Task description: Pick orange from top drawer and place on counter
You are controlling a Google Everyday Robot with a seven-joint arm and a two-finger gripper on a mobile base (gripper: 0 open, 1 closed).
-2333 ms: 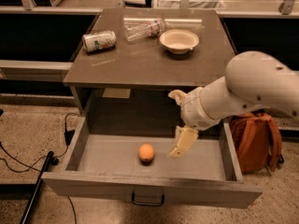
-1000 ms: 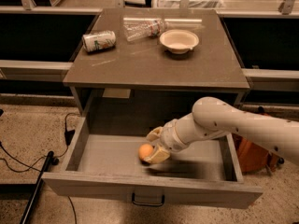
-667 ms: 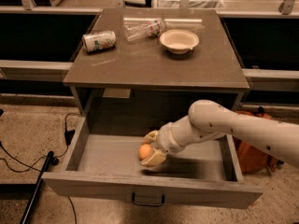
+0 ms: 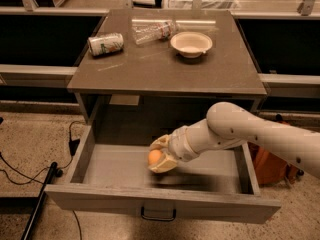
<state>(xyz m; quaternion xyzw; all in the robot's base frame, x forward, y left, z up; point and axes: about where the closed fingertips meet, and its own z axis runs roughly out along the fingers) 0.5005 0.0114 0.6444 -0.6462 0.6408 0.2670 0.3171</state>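
The top drawer (image 4: 165,201) stands pulled open below the counter (image 4: 165,66). My gripper (image 4: 159,156) is inside the drawer, shut on the orange (image 4: 154,157), which sits between its pale fingers (image 4: 164,166) a little above the drawer floor. My white arm reaches in from the right.
On the counter lie a tipped drink can (image 4: 105,43), a clear plastic bottle (image 4: 153,31) on its side and a pale bowl (image 4: 191,43). An orange backpack (image 4: 270,166) stands right of the drawer. Cables and a dark pole (image 4: 37,204) lie on the floor at left.
My gripper came down from the drawer's right side to the orange and closed around it. The orange now sits slightly higher in the drawer than before.
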